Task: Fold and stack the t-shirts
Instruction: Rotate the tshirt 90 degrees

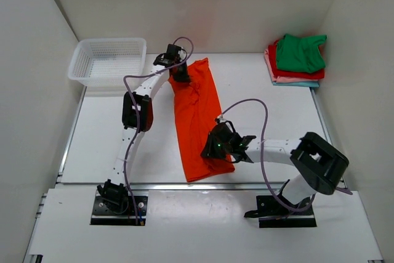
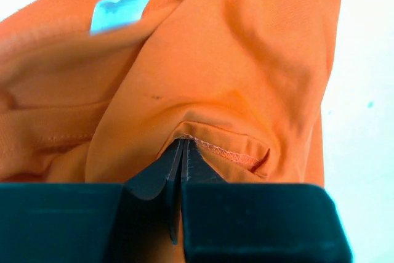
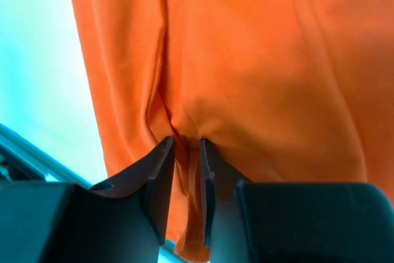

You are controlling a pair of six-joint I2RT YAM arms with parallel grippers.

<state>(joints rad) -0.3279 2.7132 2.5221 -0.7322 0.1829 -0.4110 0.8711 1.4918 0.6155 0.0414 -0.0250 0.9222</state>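
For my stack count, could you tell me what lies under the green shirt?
Edges of a red shirt, a pink shirt and a blue shirt show; the green shirt covers the rest.

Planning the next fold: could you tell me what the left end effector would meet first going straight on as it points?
The orange t-shirt itself: the left end effector is shut on its hem, with bunched cloth directly ahead; depth beyond is unclear.

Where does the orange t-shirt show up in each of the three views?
Top external: orange t-shirt, a long strip at table centre.
Left wrist: shirt fills most of frame, hem in the left gripper.
Right wrist: shirt fills most of frame, fold in the right gripper.
Shared landmark: white table beside the cloth.
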